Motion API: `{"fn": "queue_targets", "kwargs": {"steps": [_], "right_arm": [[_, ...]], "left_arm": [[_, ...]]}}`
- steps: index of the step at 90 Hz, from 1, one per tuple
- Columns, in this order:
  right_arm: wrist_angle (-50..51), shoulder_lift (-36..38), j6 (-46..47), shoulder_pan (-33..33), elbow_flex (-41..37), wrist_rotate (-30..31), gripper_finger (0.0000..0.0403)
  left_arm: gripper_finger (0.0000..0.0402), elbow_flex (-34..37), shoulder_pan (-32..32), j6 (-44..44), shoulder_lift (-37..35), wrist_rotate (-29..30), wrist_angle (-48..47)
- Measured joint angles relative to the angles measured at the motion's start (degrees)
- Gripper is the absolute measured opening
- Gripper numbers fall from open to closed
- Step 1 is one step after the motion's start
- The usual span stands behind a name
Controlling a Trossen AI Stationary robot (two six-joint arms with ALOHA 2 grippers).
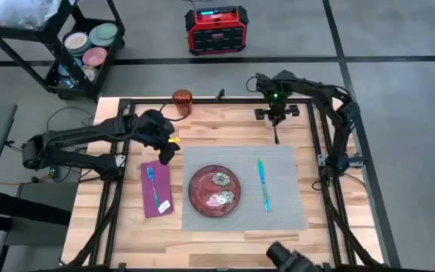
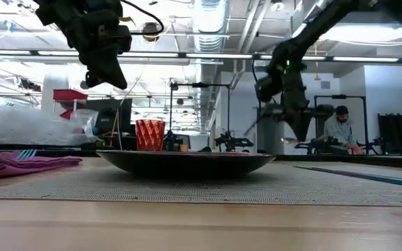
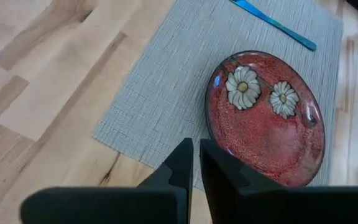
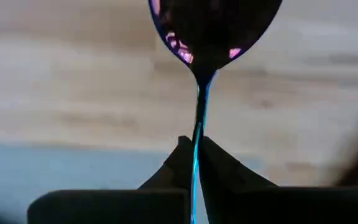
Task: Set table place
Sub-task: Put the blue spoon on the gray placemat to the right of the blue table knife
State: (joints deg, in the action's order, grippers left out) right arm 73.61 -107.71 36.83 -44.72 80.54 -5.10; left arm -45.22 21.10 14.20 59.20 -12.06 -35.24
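The worktop is light wood. A grey mat lies in the middle of it. A purple napkin lies just beside the mat, on the left arm's side, with a blue fork on top. A red plate with white flowers sits on the mat. A teal knife lies on the mat near the plate, on the right arm's side. An orange cup stands at the far edge of the worktop.

The left pincer hangs over the worktop by the mat's far corner, above the napkin. Its fingers are pressed together and hold nothing.

The right pincer hangs near the far edge, past the mat. It pinches the thin handle of a spoon.
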Motion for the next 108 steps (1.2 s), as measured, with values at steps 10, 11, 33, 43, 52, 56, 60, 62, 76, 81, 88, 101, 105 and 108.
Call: {"fn": "queue_targets", "kwargs": {"steps": [10, 11, 33, 43, 52, 56, 60, 62, 76, 81, 88, 101, 105, 108], "right_arm": [[-1.0, 5.22, 4.4, 4.52, -5.59, 0.46, 0.0], [-1.28, 5.76, 4.93, 5.0, -6.25, 0.43, 0.0], [-9.41, 18.15, 20.19, 16.0, -22.45, -1.66, 0.0], [-15.24, 22.25, 28.12, 20.02, -28.31, -3.07, 0.0], [-19.65, 24.43, 33.65, 23.37, -32.48, -3.42, 0.0], [-20.78, 24.89, 35.6, 24.54, -33.95, -3.98, 0.0], [-22.5, 25.25, 37.21, 25.64, -35.17, -4.06, 0.0], [-23.39, 25.39, 37.96, 26.11, -35.67, -4.04, 0.0], [-25.1, 25.67, 41.27, 29.9, -36.99, -4.07, 0.0], [-25.14, 25.71, 41.71, 31.19, -36.9, -4.09, 0.0], [-24.09, 25.69, 43.29, 32.96, -36.95, -4.08, 0.0], [-24.15, 25.69, 45.82, 36.22, -36.92, -4.09, 0.0], [-24.15, 25.69, 46.38, 37.01, -36.93, -4.09, 0.0], [-24.08, 25.69, 46.86, 37.5, -36.93, -4.1, 0.0]], "left_arm": [[0.0011, 0.01, 0.0, 0.19, 0.0, -0.02, 0.02], [0.0011, 0.01, 0.0, 0.19, 0.0, -0.02, 0.02], [0.0011, 0.01, 0.0, 0.44, 0.0, -0.11, -0.02], [0.0011, 0.01, 0.0, 0.5, 0.0, -0.69, 0.0], [0.0011, 0.01, 0.0, 0.58, 0.0, -0.96, 0.0], [0.0011, 0.01, 0.0, 0.58, 0.0, -0.96, -0.01], [0.0011, 0.01, 0.0, 0.58, 0.0, -0.96, -0.03], [0.0011, 0.01, 0.0, 0.58, 0.01, -0.98, -0.03], [0.0011, 0.01, 0.0, 1.32, 0.0, -0.96, -0.06], [0.0011, 0.01, 0.0, 1.43, 0.0, -0.96, -0.07], [0.0011, 0.01, 0.0, 1.46, 0.01, -0.96, -0.07], [0.0011, 0.01, 0.0, 2.02, 0.0, -0.96, -0.11], [0.0011, 0.01, 0.0, 2.1, 0.01, -0.96, -0.11], [0.0011, 0.01, 0.0, 2.11, 0.0, -0.96, -0.11]]}}
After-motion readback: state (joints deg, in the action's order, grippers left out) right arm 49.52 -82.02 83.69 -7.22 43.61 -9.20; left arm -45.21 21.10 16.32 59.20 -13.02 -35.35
